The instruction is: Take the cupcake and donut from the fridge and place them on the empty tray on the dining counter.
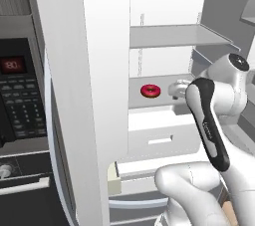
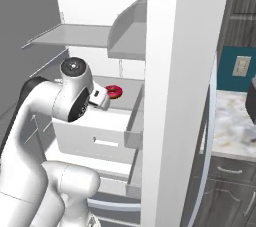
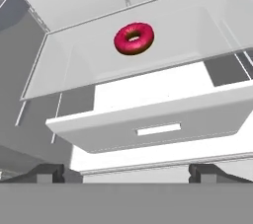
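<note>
Hand view: donut (image 3: 134, 38) upper centre on fridge (image 1: 89, 70) shelf; jaws spread wide, empty. Advance level, straddle ring, then close.

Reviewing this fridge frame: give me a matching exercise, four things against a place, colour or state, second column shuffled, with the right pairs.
Things:
1. donut
2. gripper
3. drawer
4. oven display

Descriptions:
A. open, holding nothing
B. white, below the donut's shelf
C. red-pink, lying on a fridge shelf
D. red digits, left of the fridge

Pairs: 1-C, 2-A, 3-B, 4-D
</note>
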Tool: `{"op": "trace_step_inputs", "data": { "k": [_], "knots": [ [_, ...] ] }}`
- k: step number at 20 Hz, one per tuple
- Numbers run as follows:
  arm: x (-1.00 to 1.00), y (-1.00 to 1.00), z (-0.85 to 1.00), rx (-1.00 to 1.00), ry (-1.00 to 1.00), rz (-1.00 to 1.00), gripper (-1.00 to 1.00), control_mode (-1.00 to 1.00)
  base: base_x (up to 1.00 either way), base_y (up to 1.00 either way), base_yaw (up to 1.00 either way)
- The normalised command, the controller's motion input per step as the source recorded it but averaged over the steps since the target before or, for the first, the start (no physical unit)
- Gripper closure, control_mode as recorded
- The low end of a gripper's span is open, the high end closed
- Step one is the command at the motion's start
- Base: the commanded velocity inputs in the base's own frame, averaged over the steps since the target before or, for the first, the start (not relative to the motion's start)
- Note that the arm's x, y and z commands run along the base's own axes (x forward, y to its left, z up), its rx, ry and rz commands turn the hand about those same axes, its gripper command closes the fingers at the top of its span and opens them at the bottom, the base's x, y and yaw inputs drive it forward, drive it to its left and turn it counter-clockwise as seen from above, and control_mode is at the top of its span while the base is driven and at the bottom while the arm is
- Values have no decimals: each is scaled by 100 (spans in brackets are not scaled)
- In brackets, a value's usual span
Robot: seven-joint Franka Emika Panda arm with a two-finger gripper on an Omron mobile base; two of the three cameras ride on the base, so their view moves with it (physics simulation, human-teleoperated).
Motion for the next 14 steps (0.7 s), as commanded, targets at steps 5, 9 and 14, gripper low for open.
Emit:
{"op": "trace_step_inputs", "data": {
  "k": [5, 9, 14],
  "knots": [
    [51, 0, -9, 1, 4, 0, -100, -100, 0, 0, 0],
    [33, 0, -6, 0, 0, 0, -100, -100, 0, 0, 0],
    [46, 0, -9, 0, 0, 0, -100, -100, 0, 0, 0]
  ]
}}
